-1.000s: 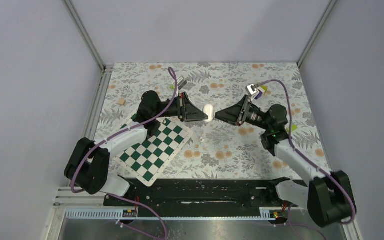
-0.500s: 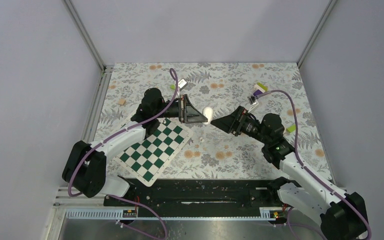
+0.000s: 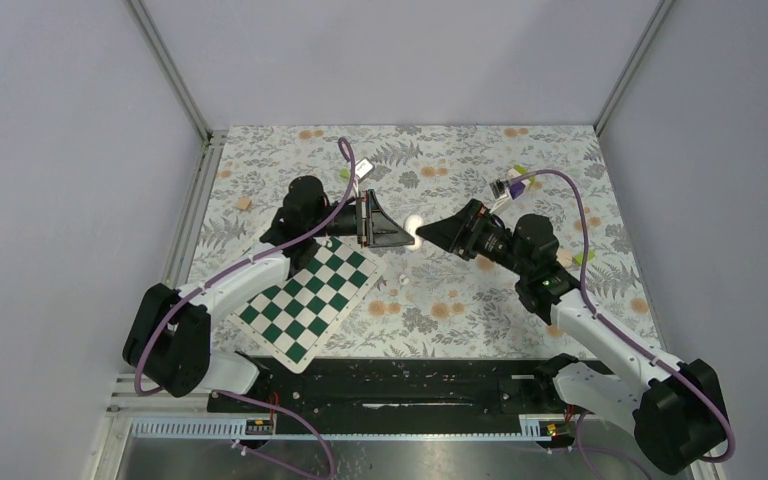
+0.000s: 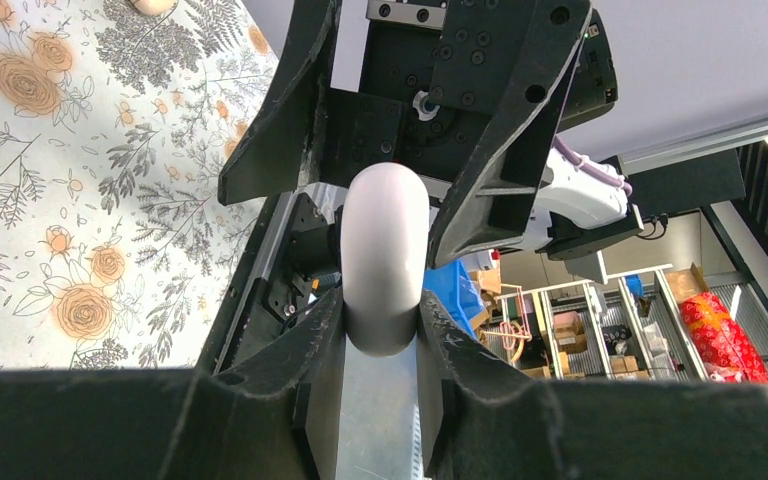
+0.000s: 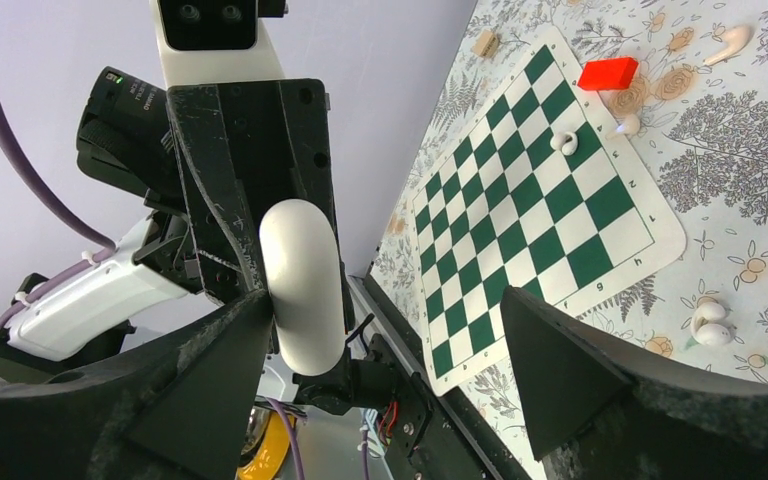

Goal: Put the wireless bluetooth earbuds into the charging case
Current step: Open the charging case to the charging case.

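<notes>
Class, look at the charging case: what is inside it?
Nothing shows: the case is closed and clamped in the left gripper, so its inside is hidden. Earbuds lie outside, on the mat.

White charging case (image 4: 384, 260): small, rounded, smooth; only its outer shell shows. It is held clear of the table, pinched across its narrow sides by the left gripper (image 4: 382, 325), long axis lying across the way the fingers point. One white earbud (image 5: 710, 325): lies on the floral mat (image 5: 760, 170) just beside the chessboard (image 5: 520, 230) corner, well apart from the case.
</notes>
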You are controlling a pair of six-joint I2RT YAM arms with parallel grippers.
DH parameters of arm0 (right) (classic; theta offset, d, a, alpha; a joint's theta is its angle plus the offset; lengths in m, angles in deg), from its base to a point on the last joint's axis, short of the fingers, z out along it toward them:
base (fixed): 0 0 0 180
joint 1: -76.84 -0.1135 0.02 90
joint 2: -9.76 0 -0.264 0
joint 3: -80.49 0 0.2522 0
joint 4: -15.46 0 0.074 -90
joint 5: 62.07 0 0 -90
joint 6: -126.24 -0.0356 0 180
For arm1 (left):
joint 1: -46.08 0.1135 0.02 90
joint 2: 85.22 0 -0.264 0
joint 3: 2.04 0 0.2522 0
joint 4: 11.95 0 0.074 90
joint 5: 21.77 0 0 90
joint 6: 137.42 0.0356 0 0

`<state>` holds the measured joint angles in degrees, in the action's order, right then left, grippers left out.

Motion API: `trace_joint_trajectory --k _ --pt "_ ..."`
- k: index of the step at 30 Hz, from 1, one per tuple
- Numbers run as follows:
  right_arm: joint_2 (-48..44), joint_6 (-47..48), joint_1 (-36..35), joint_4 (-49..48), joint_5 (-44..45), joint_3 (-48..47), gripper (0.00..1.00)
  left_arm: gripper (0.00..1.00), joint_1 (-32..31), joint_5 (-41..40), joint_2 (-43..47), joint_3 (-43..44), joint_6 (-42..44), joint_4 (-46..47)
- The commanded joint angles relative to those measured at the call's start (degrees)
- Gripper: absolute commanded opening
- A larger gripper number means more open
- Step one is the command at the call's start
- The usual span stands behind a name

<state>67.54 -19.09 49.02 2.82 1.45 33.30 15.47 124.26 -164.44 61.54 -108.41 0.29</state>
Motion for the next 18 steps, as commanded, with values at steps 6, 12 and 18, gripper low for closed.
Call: trace_joint_trajectory --k 6,12,18 --pt "-0.28 -0.17 -0.40 -1.43 2.68 1.48 0.91 0.00 -0.07 -0.40 2.45 3.94 1.98 0.89" --pt "-2.86 0.87 0.54 1.76 5.20 3.47 0.91 0.00 -0.13 -0.02 2.84 4.09 1.93 0.89" --pt "-5.00 1.08 2.94 3.40 4.00 3.76 0.91 0.00 -0.09 -0.04 3.05 3.80 1.76 1.06"
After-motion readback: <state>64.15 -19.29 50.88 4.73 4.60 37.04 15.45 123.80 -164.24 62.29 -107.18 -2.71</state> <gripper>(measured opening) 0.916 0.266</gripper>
